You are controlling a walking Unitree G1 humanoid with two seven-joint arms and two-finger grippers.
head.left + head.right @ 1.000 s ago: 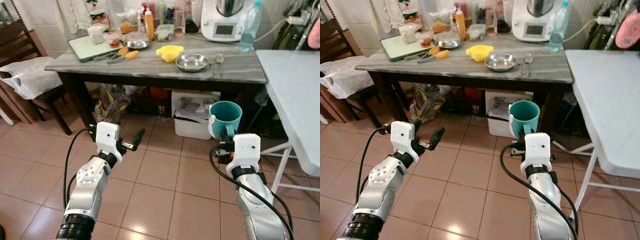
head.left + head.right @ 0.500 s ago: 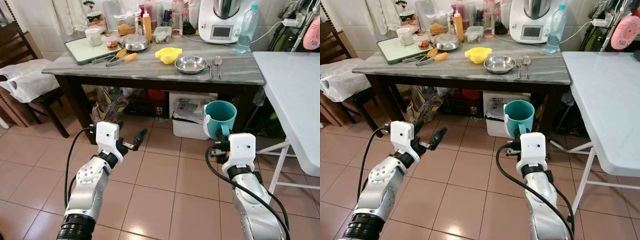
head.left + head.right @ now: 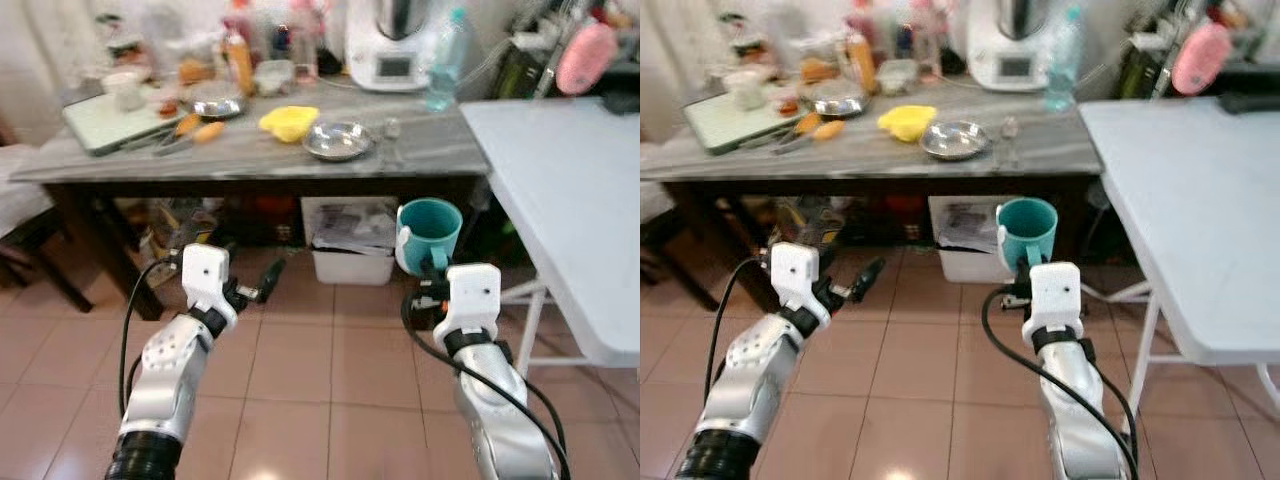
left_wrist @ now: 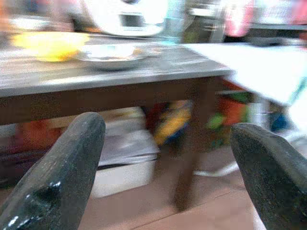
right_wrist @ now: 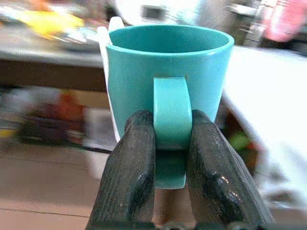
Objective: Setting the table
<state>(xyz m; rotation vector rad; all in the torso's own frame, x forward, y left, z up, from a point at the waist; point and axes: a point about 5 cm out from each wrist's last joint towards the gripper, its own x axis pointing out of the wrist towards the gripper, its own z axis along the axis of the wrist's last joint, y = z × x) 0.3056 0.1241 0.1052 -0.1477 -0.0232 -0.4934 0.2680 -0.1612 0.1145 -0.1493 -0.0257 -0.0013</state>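
The right gripper [image 5: 170,143] pinches the teal mug [image 5: 165,72] by its handle near the white table's [image 3: 570,190] edge, while the left gripper [image 4: 163,158] is spread over floor.

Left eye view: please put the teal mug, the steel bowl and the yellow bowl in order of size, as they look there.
1. teal mug, nearest the camera, so it looks largest
2. steel bowl and yellow bowl: look about alike, unranked

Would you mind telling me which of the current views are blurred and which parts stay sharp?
Both eye views are softly motion-blurred, worst on the cluttered dark table. In the right wrist view the teal mug is crisp, its background smeared. The left wrist view is blurred beyond the near fingers.
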